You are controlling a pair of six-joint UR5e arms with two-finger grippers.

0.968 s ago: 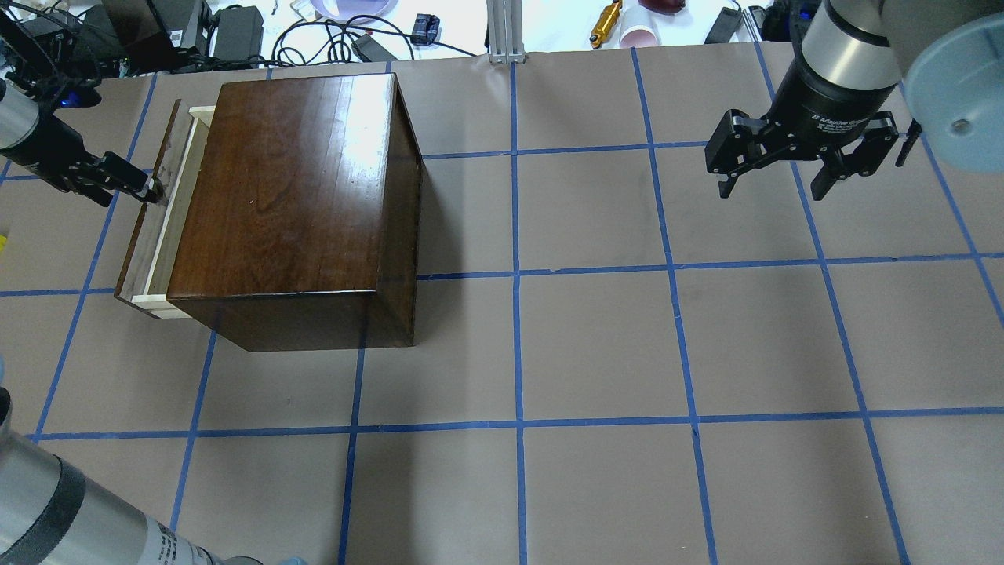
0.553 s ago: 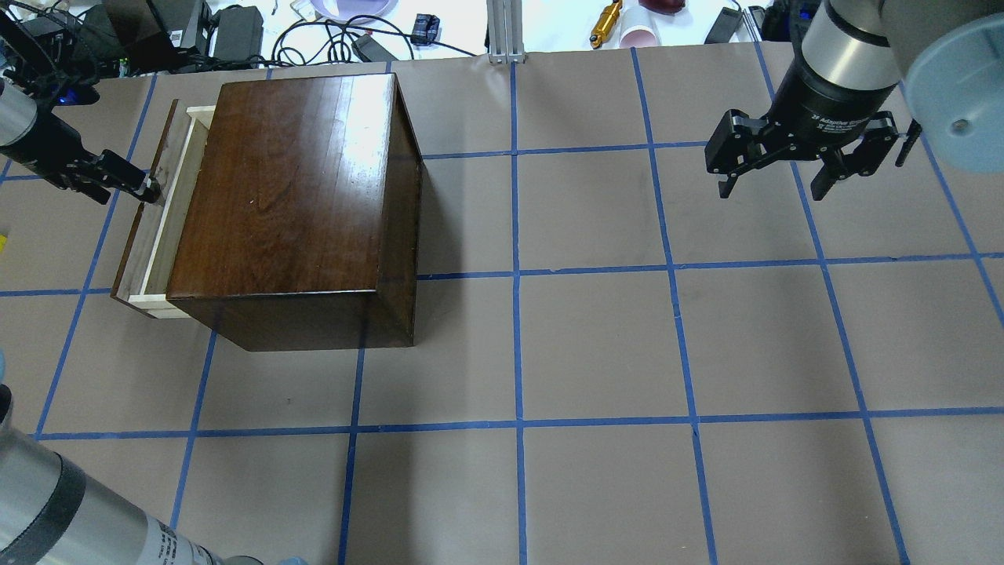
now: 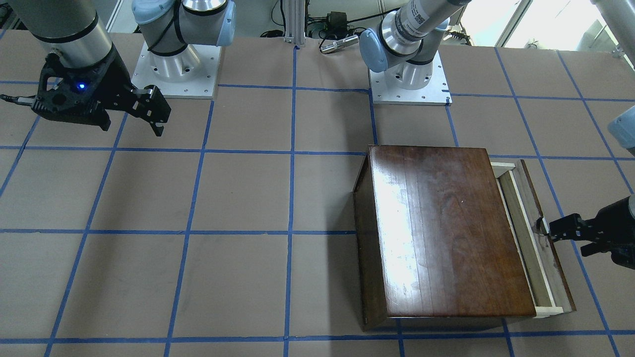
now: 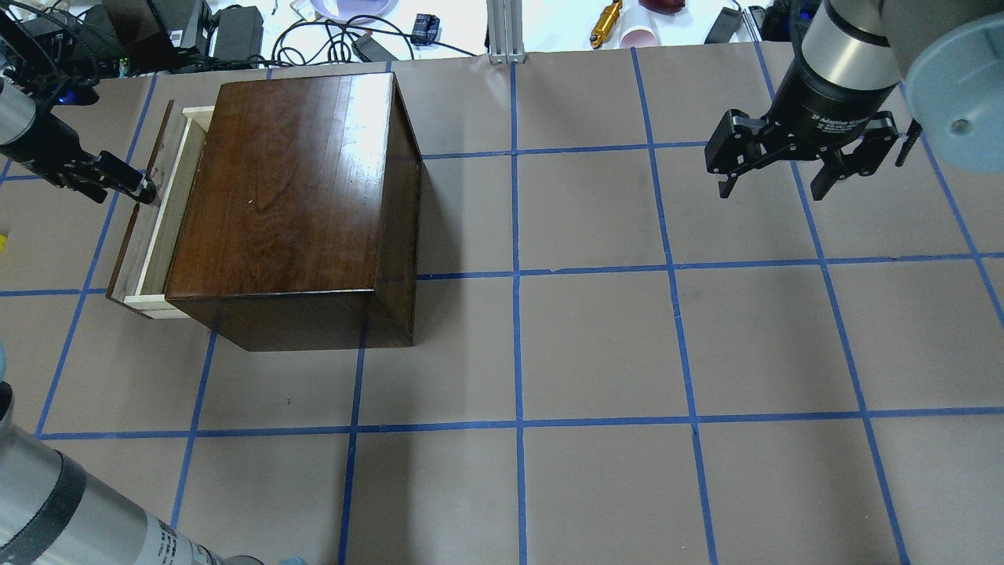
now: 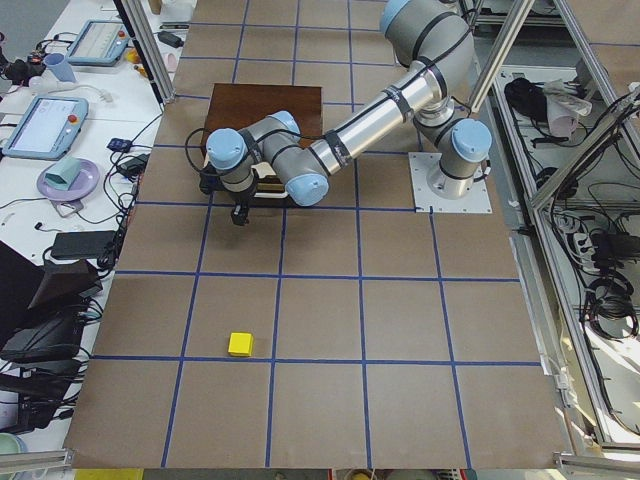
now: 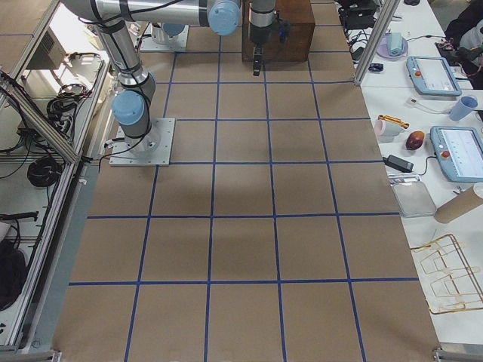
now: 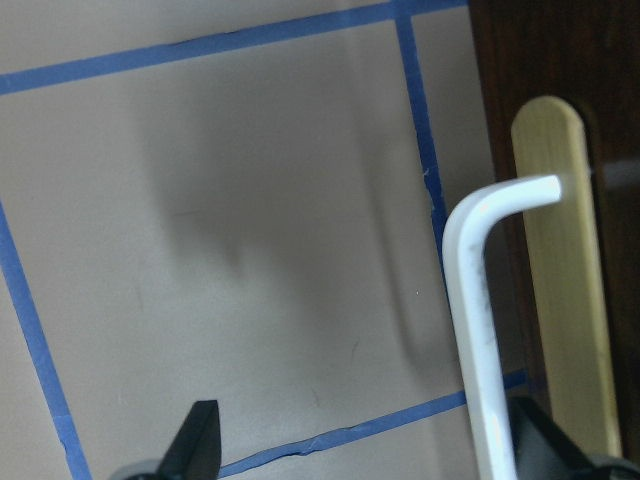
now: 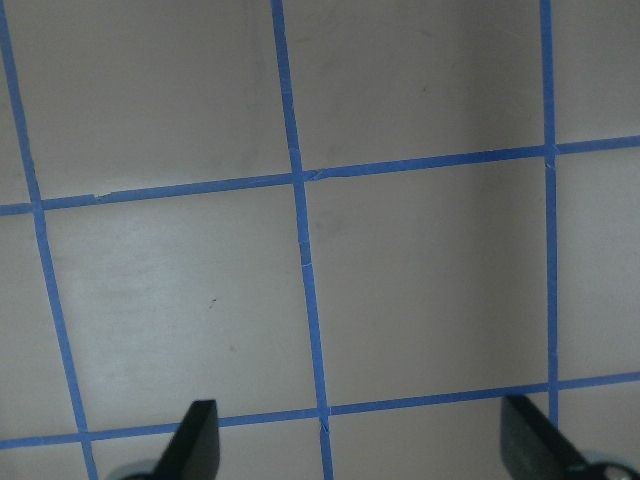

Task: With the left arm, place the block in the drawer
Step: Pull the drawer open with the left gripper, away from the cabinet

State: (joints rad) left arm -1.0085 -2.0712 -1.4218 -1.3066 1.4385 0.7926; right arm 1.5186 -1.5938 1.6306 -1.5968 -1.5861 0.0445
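Observation:
The dark-brown wooden box (image 4: 290, 188) stands at the table's left, with its drawer (image 4: 166, 212) slid partly out to the left, showing pale raw wood behind the dark front panel (image 3: 548, 258). My left gripper (image 4: 143, 188) is at that front panel. In the left wrist view its fingers stand wide apart (image 7: 370, 445), and the drawer's white handle is between them. The yellow block (image 5: 240, 344) lies on the table well apart from the box, at the far left end. My right gripper (image 4: 773, 190) hangs open and empty above the table's far right.
Blue tape lines grid the brown table. Cables, adapters and small items lie beyond the back edge (image 4: 345, 35). The two arm bases (image 3: 173, 69) are bolted at the robot's side. A table of tablets and cups (image 6: 438, 121) flanks the far side.
The drawer has slid further out of the box to the left, and my left gripper has moved left with it. The right arm has not moved.

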